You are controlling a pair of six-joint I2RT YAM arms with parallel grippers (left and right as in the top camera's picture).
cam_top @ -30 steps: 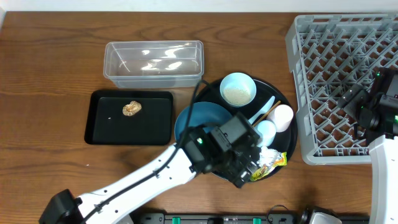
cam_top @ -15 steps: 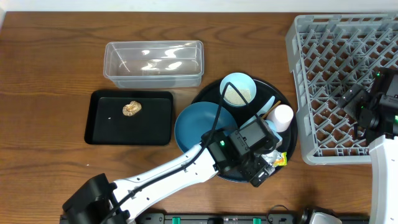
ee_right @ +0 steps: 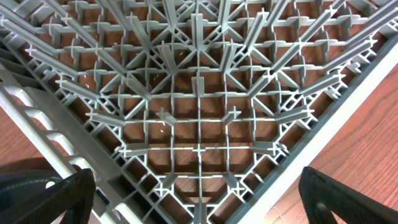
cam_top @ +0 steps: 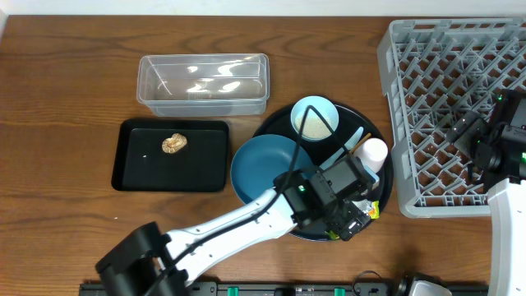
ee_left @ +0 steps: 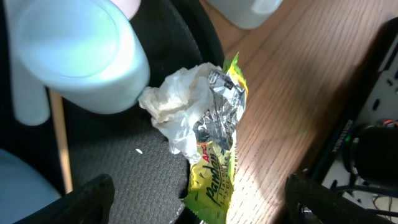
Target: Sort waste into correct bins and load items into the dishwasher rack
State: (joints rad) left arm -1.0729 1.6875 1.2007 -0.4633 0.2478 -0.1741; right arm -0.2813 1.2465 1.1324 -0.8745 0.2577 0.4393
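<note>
My left gripper [cam_top: 355, 220] [ee_left: 199, 191] hangs open low over the yellow-green wrapper [ee_left: 214, 174] [cam_top: 371, 211], one finger on each side of it. The wrapper lies half on the round tray, half on the wood, against a crumpled white wad [ee_left: 177, 102]. A pale cup [ee_left: 74, 56] and a thin wooden stick [ee_left: 59, 143] lie beside it. The blue plate [cam_top: 261, 168], the bowl [cam_top: 315, 117] with rice, a second cup [cam_top: 374, 153] and the spoon [cam_top: 355, 137] share that tray. My right gripper [cam_top: 472, 140] [ee_right: 196, 186] stands open over the grey dishwasher rack [cam_top: 448, 90] [ee_right: 199, 112], holding nothing.
The clear tub [cam_top: 203, 82] stands at the back, with nothing in it. In front of it, the black rectangular tray [cam_top: 148, 168] holds a brown food lump [cam_top: 173, 143]. The round black tray [cam_top: 275, 127] sits between the bins and the rack.
My left arm has swung right across the round tray, uncovering the blue plate, and now sits over the wrapper. The right arm has not moved.
</note>
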